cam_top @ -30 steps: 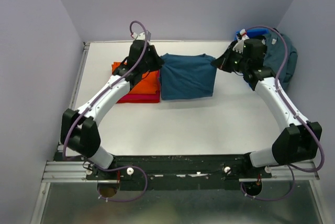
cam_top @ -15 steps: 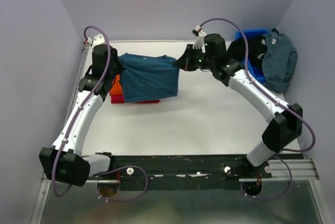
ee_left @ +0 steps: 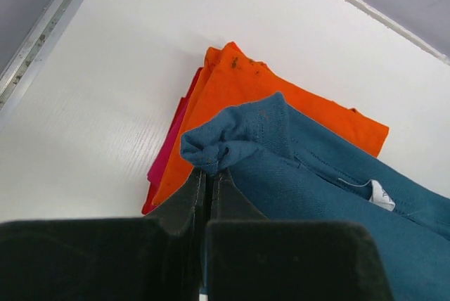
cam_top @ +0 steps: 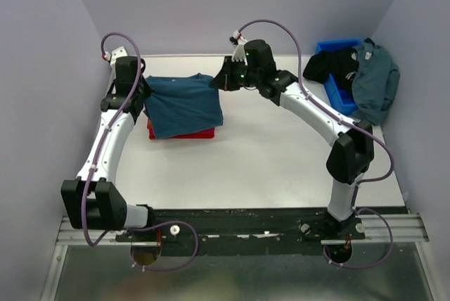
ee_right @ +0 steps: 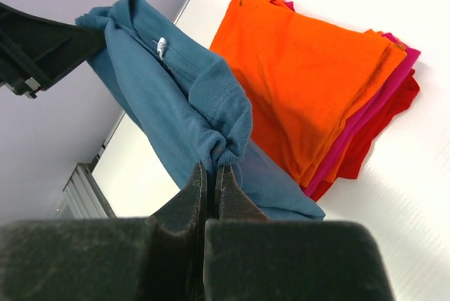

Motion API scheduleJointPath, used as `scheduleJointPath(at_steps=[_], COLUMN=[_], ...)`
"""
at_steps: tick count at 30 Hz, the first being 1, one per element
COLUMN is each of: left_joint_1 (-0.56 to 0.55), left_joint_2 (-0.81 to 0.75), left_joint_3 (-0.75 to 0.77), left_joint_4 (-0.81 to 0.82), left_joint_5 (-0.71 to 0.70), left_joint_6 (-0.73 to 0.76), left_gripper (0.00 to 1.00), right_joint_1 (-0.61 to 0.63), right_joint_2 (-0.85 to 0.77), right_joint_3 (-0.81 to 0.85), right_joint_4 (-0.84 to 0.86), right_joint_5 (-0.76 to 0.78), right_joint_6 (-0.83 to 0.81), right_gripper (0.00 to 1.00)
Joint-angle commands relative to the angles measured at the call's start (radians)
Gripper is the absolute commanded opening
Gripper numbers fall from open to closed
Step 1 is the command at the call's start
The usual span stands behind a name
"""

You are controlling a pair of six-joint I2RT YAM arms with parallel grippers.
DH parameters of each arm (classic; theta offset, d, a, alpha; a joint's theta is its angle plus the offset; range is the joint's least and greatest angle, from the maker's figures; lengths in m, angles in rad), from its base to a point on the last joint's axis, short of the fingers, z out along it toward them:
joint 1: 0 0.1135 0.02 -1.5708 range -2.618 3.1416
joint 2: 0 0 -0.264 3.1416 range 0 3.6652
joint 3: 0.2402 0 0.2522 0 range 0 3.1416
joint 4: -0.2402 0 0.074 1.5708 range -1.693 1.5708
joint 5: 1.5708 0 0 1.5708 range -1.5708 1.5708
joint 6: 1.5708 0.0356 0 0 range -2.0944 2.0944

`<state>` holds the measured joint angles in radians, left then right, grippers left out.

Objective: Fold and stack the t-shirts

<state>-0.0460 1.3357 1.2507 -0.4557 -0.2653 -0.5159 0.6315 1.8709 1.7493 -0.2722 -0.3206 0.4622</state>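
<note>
A folded dark teal t-shirt [cam_top: 181, 104] hangs between my two grippers above a stack at the table's back left. My left gripper [cam_top: 145, 88] is shut on its left corner [ee_left: 211, 150], and my right gripper [cam_top: 219, 83] is shut on its right corner [ee_right: 223, 148]. Under it lies the folded orange t-shirt [ee_left: 232, 97] [ee_right: 302, 69] on top of a crimson red t-shirt [cam_top: 190, 133] [ee_right: 383, 111]. The teal cloth hides most of the stack from above.
A blue plastic bin [cam_top: 339, 76] stands at the back right with a black garment [cam_top: 336, 64] in it and a grey-blue garment [cam_top: 373, 79] draped over its right side. The left wall rail [ee_left: 42, 34] runs close beside the stack.
Both grippers have carried the teal t-shirt leftward, from the table's middle to above the orange and red stack.
</note>
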Motion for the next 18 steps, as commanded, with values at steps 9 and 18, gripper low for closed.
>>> scheduleJointPath(at_steps=[9,18], left_joint_1=[0.092,0.104], left_joint_2=[0.045,0.1], left_joint_3=[0.095,0.108], left_joint_4=[-0.004,0.023], left_joint_5=[-0.055,-0.019], left_joint_6=[0.051,0.05], left_gripper=[0.0,0.0], right_joint_1=[0.028,0.036], right_joint_2=[0.062,0.08], right_joint_3=[0.108,0.139], right_joint_4=[-0.059,-0.082], right_joint_5=[0.029,0.064], right_joint_6=[-0.011,-0.017], right_gripper=[0.01,0.01])
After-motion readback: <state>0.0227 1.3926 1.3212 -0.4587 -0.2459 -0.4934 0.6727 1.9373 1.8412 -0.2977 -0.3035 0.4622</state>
